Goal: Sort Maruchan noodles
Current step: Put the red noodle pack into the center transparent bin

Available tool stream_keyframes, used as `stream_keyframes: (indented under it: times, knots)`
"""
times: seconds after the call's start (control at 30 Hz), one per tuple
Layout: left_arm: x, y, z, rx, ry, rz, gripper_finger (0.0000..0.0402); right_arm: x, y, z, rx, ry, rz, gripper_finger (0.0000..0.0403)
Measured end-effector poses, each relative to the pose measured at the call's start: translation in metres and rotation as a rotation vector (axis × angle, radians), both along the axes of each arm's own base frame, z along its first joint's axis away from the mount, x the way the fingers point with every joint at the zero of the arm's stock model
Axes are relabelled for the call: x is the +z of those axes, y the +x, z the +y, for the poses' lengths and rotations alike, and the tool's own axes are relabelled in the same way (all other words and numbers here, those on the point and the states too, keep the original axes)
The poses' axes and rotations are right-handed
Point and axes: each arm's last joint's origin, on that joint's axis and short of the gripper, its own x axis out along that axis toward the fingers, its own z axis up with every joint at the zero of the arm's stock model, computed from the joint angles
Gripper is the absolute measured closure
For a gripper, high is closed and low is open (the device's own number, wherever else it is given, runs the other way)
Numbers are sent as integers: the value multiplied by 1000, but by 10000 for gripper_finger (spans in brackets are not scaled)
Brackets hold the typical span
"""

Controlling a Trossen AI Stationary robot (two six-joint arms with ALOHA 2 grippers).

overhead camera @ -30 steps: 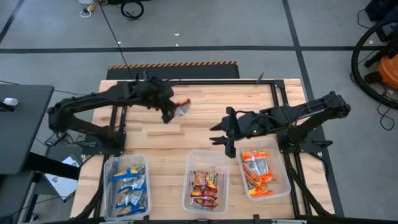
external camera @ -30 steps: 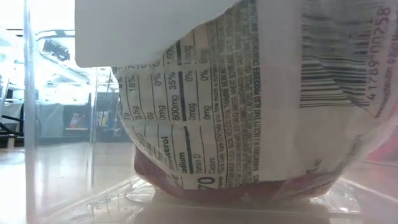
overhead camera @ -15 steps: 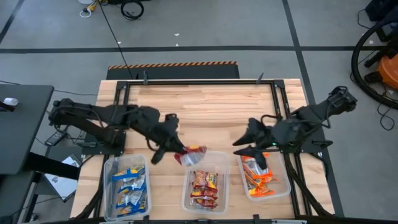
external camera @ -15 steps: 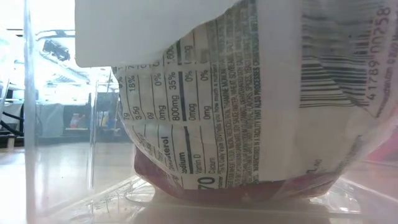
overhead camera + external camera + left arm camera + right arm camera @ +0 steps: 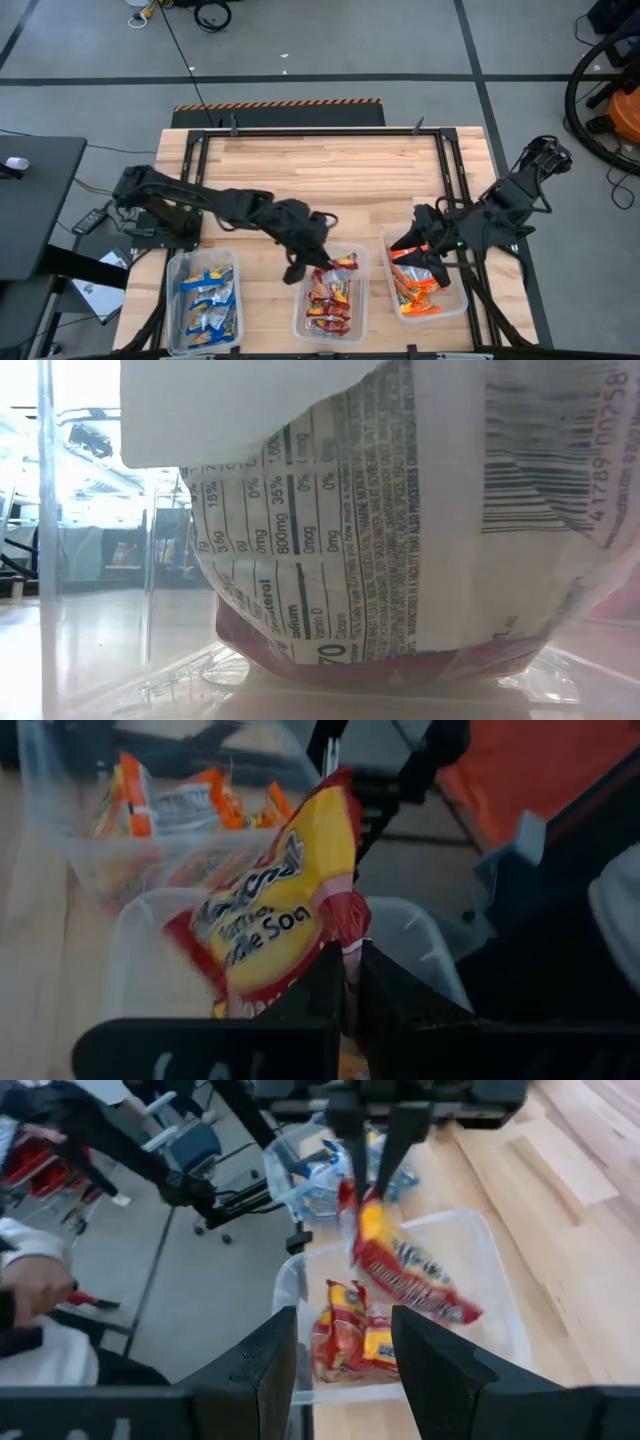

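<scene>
My left gripper (image 5: 312, 255) is shut on a dark red and yellow noodle packet (image 5: 338, 264) over the far end of the middle clear bin (image 5: 302, 310), which holds several dark red packets (image 5: 328, 300). The held packet also shows in the left wrist view (image 5: 280, 910) and the right wrist view (image 5: 405, 1275). My right gripper (image 5: 408, 252) is open and empty over the far left corner of the right bin (image 5: 455, 300) of orange packets (image 5: 412, 275). Blue-and-white packets (image 5: 208, 300) lie in the left bin (image 5: 175, 300). My left gripper pinches the packet's sealed end (image 5: 347, 942) between its two fingers (image 5: 372, 1150). The fingers come in at a slant from the far left. The packet hangs slanted below them inside the middle bin's rim; whether its lower end (image 5: 455, 1312) touches the packets beneath, I cannot tell.
The three bins stand in a row along the table's near edge. The bare wooden tabletop (image 5: 330, 170) lies beyond them. In the low view a packet's white nutrition label (image 5: 400, 510) fills the picture. A person's hand (image 5: 30, 1285) shows beyond the table.
My left gripper has carried the dark red packet from the table's far middle toward the near edge and right, to above the middle bin. My right gripper has gone toward the table's right and near edge, to over the right bin.
</scene>
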Motion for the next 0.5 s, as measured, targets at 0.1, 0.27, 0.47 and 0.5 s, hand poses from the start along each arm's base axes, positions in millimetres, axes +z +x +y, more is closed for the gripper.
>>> stream_keyframes:
  times: [0.1, 0.27, 0.47, 0.5]
  knots:
    - [-9, 15, -4, -30, 44, 35, 377, -2, -2, 1, -25, 3, 15, 234]
    - [-36, 27, -7, -75, 95, 148, 377, -3, -3, 2, -41, 19, 30, 234]
    - [-60, 37, -7, -57, 214, 183, 377, -3, -3, 1, -62, 12, 19, 234]
    - [-62, 38, -7, -50, 238, 180, 377, -3, -3, 1, -66, 6, 16, 234]
